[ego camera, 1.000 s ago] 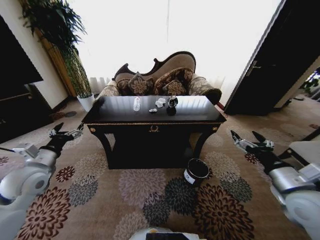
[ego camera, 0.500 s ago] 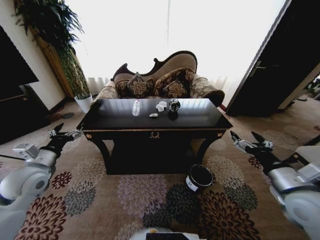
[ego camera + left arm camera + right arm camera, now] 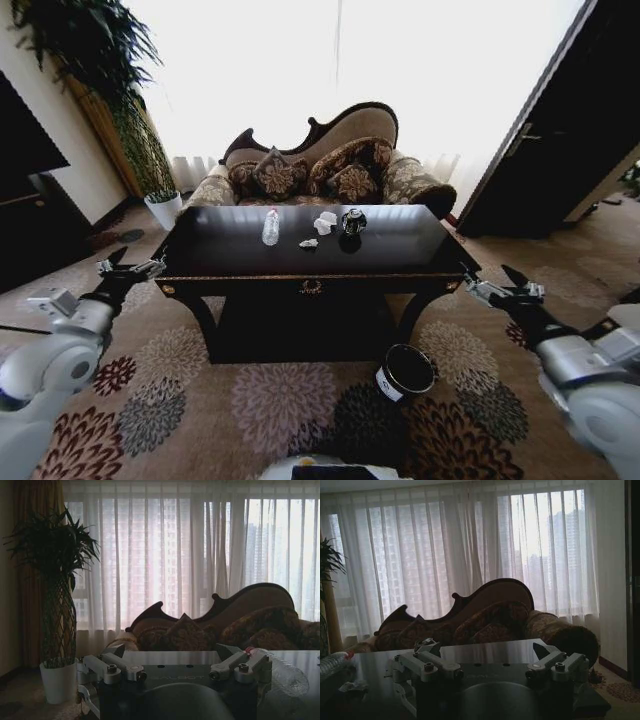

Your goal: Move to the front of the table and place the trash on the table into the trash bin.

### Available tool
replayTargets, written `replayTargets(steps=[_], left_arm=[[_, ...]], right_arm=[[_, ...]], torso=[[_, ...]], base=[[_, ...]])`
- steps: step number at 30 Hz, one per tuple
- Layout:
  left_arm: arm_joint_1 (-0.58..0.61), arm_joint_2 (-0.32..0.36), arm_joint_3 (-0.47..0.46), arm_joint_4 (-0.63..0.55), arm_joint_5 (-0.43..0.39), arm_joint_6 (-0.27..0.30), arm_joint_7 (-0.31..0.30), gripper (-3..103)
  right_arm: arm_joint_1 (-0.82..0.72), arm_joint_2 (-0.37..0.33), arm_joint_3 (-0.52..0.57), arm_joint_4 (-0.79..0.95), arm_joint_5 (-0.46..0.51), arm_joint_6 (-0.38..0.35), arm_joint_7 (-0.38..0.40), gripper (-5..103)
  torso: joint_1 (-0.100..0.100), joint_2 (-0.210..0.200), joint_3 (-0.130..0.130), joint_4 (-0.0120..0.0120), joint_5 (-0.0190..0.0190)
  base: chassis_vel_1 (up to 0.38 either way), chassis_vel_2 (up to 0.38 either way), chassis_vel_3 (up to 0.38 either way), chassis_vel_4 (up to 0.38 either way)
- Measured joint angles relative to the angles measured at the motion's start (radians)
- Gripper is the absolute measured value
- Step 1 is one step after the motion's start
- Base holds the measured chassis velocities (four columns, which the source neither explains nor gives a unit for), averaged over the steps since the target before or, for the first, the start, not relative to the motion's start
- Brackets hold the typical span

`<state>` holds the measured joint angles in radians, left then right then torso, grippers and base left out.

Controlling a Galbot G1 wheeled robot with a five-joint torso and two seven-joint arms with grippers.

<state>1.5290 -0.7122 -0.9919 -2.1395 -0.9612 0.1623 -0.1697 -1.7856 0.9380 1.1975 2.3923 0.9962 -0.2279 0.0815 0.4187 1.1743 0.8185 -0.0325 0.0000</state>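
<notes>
the large dark glossy wooden table (image 3: pixel 300 245) is faced squarely. on it sit a dark round can (image 3: pixel 351 221), a white crumpled paper wad (image 3: pixel 325 222) and a small grey scrap (image 3: pixel 308 243), all untouched. the small black cylindrical bin (image 3: pixel 405 372) stands on the carpet by the table's right front leg. the left gripper (image 3: pixel 132 267) and the right gripper (image 3: pixel 497 291) are held low, spread wide and empty. risk noted: the bin may be knocked over if the base is driven closer.

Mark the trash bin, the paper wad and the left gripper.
trash bin (image 3: pixel 392 383): head view, on the white label on its side.
white paper wad (image 3: pixel 325 222): head view, middle of the wad.
left gripper (image 3: pixel 137 264): head view, midway between its open fingertips.
</notes>
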Motion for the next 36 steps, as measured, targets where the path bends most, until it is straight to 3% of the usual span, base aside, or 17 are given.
replayTargets(steps=[10, 23, 28, 30, 32, 36], left_arm=[[-0.022, 0.009, 0.025, 0.006, 0.027, 0.018, -0.017, 100], [-0.134, 0.090, 0.128, 0.061, 0.029, 0.064, -0.070, 100], [-0.262, 0.108, 0.226, 0.101, 0.019, 0.077, -0.105, 100], [-0.378, 0.107, 0.340, 0.118, -0.002, 0.084, -0.132, 100], [-0.414, 0.105, 0.381, 0.121, -0.004, 0.087, -0.140, 100], [-0.559, 0.083, 0.564, 0.141, 0.013, 0.098, -0.167, 100]], right_arm=[[0.003, 0.013, -0.011, 0.004, -0.013, -0.018, 0.024, 100], [0.012, 0.015, -0.038, 0.004, -0.026, -0.016, 0.018, 100], [0.018, 0.015, -0.052, 0.003, -0.028, -0.015, 0.014, 100], [0.019, 0.015, -0.057, 0.004, -0.029, -0.015, 0.014, 100], [0.019, 0.015, -0.057, 0.004, -0.029, -0.015, 0.014, 100], [0.018, 0.016, -0.048, 0.007, -0.027, -0.015, 0.013, 100]], torso=[[0.001, 0.000, 0.000, 0.0001, -0.0001], [0.000, 0.000, 0.000, 0.0001, -0.0001], [0.000, 0.000, 0.000, 0.0002, -0.0001], [0.000, 0.000, 0.000, 0.0001, 0.0001], [0.000, 0.000, 0.000, 0.0000, 0.0000], [0.000, 0.000, 0.000, -0.0001, 0.0001]], base=[[-0.072, 0.067, 0.074, -0.081], [0.000, 0.000, 0.000, 0.000], [0.000, 0.000, 0.000, 0.000], [0.000, 0.000, 0.000, 0.000], [0.000, 0.000, 0.000, 0.000], [0.000, 0.000, 0.000, 0.000]])
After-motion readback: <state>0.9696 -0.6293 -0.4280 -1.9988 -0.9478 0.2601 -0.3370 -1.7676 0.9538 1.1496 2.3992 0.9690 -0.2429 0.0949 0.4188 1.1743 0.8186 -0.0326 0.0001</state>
